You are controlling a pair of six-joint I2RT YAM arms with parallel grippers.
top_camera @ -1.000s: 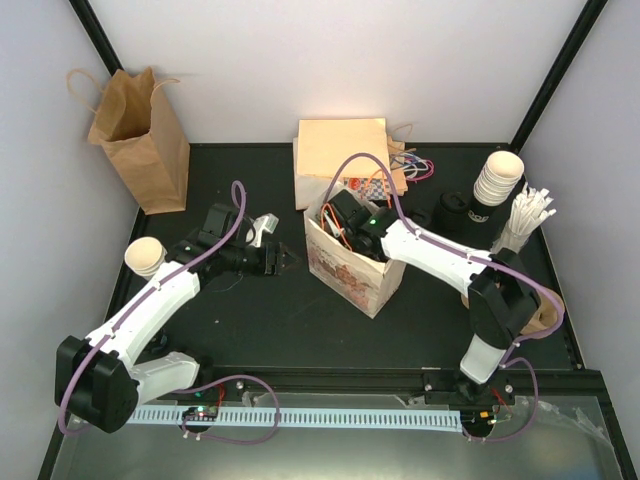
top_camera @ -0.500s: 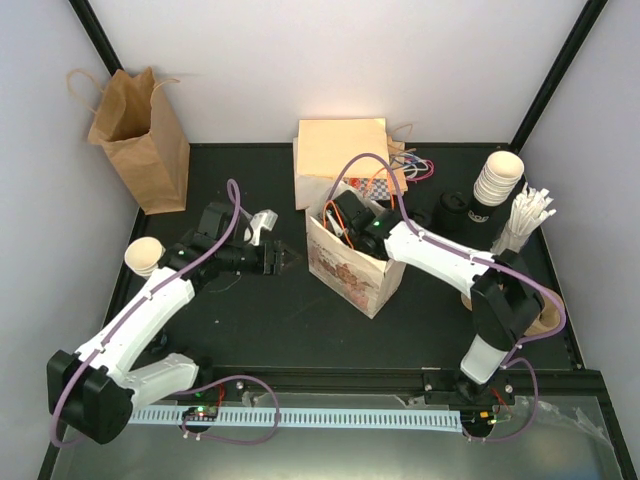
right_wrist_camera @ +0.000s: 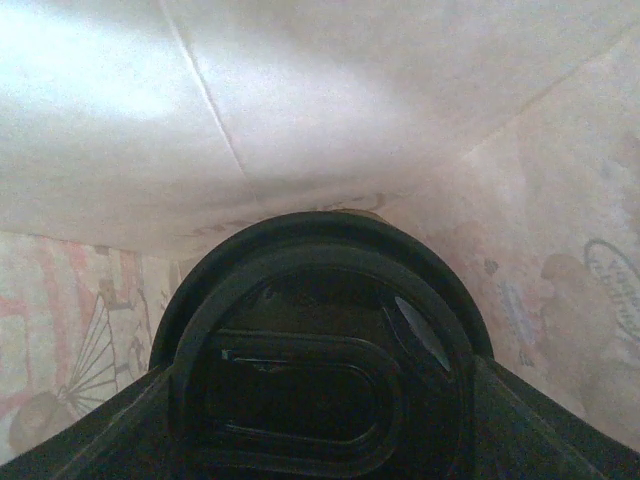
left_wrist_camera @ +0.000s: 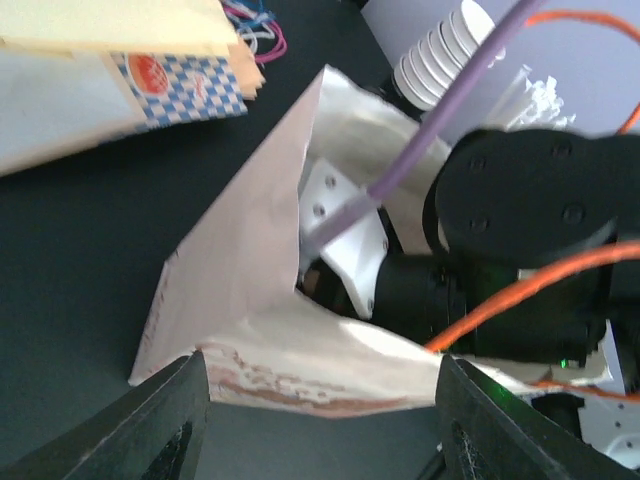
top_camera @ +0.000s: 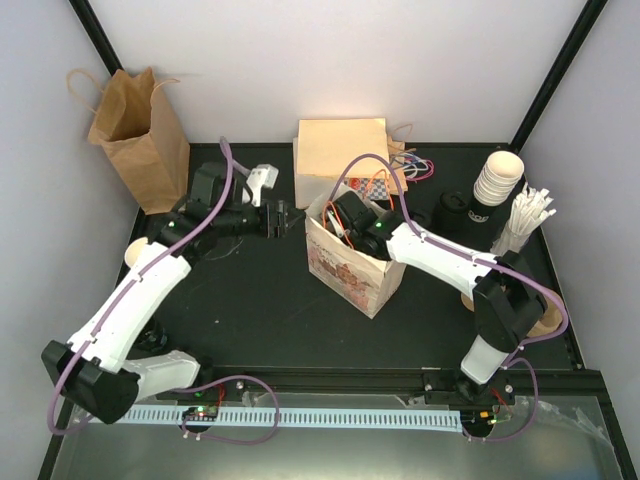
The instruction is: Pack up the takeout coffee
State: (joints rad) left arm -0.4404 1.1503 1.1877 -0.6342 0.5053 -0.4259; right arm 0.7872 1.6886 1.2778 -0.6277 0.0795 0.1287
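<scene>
The takeout coffee shows only in the right wrist view, where its round black lid (right_wrist_camera: 320,340) fills the space between my right gripper's fingers (right_wrist_camera: 110,430). The right gripper (right_wrist_camera: 320,410) is shut on it, deep inside the printed white paper bag (top_camera: 350,275). The bag's walls surround it on all sides. From above, the right wrist (top_camera: 362,218) covers the bag's mouth and hides the cup. My left gripper (top_camera: 283,215) stands open just left of the bag's rim. In the left wrist view, the bag's near edge (left_wrist_camera: 300,360) lies between the open left gripper's (left_wrist_camera: 320,425) fingers.
A brown paper bag (top_camera: 140,140) stands at the back left. A flat stack of bags (top_camera: 340,150) lies behind the printed bag. Stacked cream cups (top_camera: 498,178), black lids (top_camera: 455,210) and white stirrers (top_camera: 527,215) sit back right. A lidless cup (top_camera: 138,252) is beside the left arm.
My left arm has swung away from me and upward, bringing its open gripper up to the bag's left rim. The right gripper has stayed inside the bag.
</scene>
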